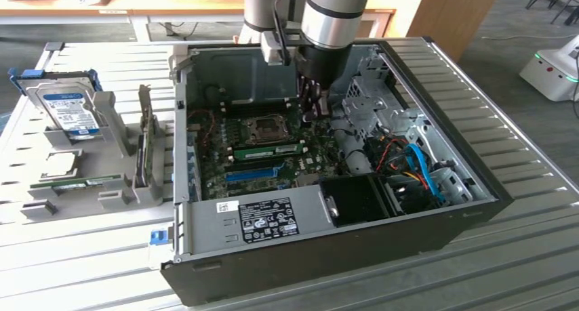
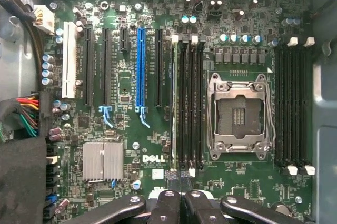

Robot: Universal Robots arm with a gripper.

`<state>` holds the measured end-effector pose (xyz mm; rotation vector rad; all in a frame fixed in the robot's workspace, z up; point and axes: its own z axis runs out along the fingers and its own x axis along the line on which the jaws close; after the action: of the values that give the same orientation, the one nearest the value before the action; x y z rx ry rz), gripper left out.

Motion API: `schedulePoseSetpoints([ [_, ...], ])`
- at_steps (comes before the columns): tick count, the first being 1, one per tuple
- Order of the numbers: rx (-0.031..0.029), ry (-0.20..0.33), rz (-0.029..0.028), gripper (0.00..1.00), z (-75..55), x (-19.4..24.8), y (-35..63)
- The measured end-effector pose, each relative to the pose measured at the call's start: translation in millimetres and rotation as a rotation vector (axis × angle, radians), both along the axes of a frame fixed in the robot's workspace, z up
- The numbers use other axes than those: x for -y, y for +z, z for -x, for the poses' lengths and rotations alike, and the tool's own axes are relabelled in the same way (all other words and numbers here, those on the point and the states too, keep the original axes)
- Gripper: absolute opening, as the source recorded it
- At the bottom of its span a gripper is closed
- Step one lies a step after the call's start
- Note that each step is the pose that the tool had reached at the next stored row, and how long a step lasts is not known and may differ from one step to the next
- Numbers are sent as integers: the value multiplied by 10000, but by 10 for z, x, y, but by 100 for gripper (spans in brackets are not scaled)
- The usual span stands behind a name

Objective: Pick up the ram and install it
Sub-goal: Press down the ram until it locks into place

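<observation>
The black two-finger gripper (image 1: pixel 312 101) on the silver-and-grey arm hangs inside the open black desktop computer case (image 1: pixel 470 209), just above the green motherboard (image 1: pixel 271 155), jaws pressed together with nothing pinched between them. The ram, a long thin green circuit-board stick (image 1: pixel 274 149), sits seated edge-up in a motherboard slot beside the empty silver CPU socket (image 1: pixel 268 127). In the wrist view the ram (image 2: pixel 174 103) stands in the slot nearest the long blue expansion slot (image 2: pixel 140 71), next to empty black memory slots (image 2: pixel 190 103); the gripper (image 2: pixel 180 208) is right at its end. Outside the case, on the exterior view's left, a silver hard drive with a blue label (image 1: pixel 68 108) stands in a grey holder.
</observation>
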<state>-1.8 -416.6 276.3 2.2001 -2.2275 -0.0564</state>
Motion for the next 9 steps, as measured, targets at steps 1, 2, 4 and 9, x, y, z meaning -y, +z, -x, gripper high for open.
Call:
schedulePoseSetpoints([
  [1,0,1,0,10,0,0,-9],
  [2,0,0,0,10,0,0,-19],
  [4,1,0,0,10,0,0,-37],
  [9,2,0,0,10,0,0,-84],
])
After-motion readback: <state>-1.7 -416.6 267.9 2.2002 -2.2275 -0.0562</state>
